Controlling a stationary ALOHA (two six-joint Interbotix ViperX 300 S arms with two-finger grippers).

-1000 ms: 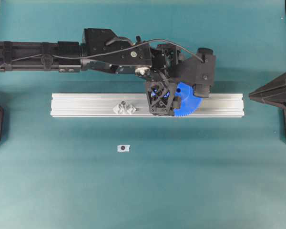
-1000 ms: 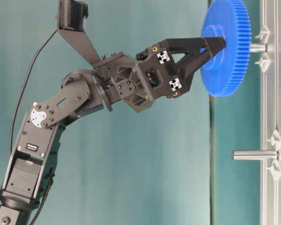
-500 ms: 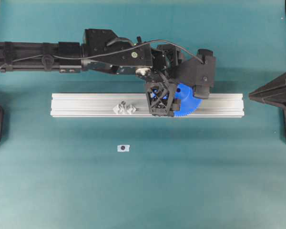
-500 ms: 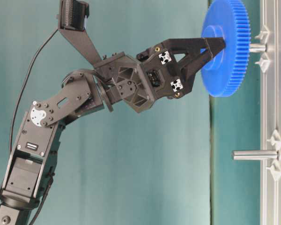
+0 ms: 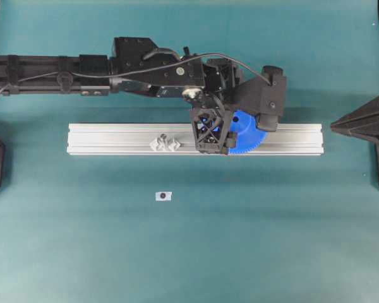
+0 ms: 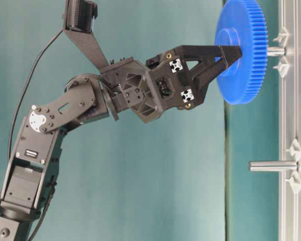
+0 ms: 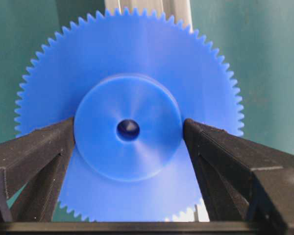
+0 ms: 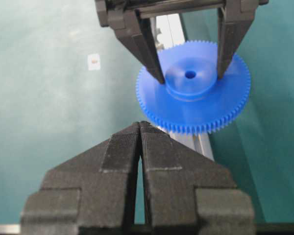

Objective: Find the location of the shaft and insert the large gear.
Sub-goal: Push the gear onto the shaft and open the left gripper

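Since a second ago the left claw (image 6: 230, 52) has spread slightly wider — its fingers (image 7: 36, 152) flank the hub of the large gear (image 6: 241, 50), hardly gripping. That gear sits threaded on the shaft (image 6: 276, 50), upper right of the table-level view, over the aluminium rail (image 5: 114, 139). Right claw (image 8: 139, 128) — pressed together, right of the tabletop (image 5: 189, 252).

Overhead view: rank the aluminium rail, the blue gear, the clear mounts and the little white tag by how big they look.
1. Aluminium rail, by far the longest.
2. Blue gear, only partly visible under the left gripper.
3. Clear mounts.
4. White tag, slightly smaller than the mounts.
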